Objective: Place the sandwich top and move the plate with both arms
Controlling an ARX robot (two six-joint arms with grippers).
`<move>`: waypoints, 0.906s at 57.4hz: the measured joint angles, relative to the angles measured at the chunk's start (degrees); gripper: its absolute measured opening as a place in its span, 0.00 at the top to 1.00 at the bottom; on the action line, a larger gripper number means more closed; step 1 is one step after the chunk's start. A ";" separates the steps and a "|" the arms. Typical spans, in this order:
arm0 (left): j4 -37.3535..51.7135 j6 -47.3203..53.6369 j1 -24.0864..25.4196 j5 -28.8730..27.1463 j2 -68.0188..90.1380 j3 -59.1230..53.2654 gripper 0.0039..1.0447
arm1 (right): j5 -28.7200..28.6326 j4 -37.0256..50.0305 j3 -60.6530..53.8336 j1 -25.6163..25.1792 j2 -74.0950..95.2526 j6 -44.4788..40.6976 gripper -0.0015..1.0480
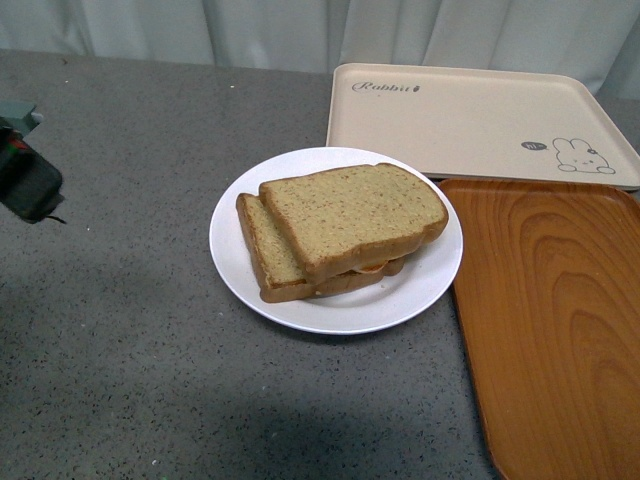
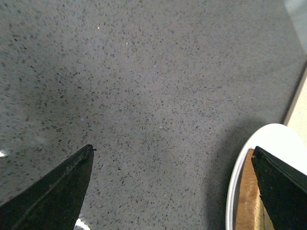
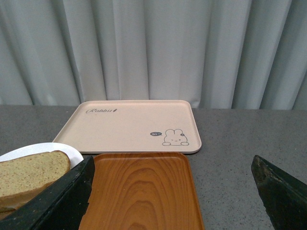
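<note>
The sandwich top point(image 1: 352, 213), a thick tan-brown speckled slice, lies askew over a lower slice with a bit of orange filling showing between them. Both rest on the round white plate point(image 1: 235, 262) in the middle of the grey counter. My left arm point(image 1: 25, 178) shows only at the far left edge of the front view. Its gripper point(image 2: 172, 155) is open above bare counter, with the plate rim point(image 2: 235, 177) and bread crust point(image 2: 249, 199) beside one finger. My right gripper point(image 3: 172, 163) is open over the wooden tray, the sandwich top point(image 3: 29, 172) at one finger.
A beige rabbit-printed tray point(image 1: 480, 120) lies behind the plate at the right. An orange-brown wood-grain tray point(image 1: 560, 320) lies right of the plate, almost touching its rim. Pale curtains point(image 3: 153, 48) hang behind the counter.
</note>
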 joint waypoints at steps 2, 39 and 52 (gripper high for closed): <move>0.94 -0.90 -0.31 0.02 2.05 1.14 0.06 | 0.00 0.00 0.00 0.00 0.00 0.00 0.09; 4.79 -15.54 -12.63 -0.04 17.68 13.94 0.06 | 0.00 0.00 0.00 0.00 0.00 -0.02 0.09; 6.60 -17.49 -14.19 -0.15 20.46 13.94 0.06 | 0.00 0.00 0.00 0.00 0.00 -0.02 0.09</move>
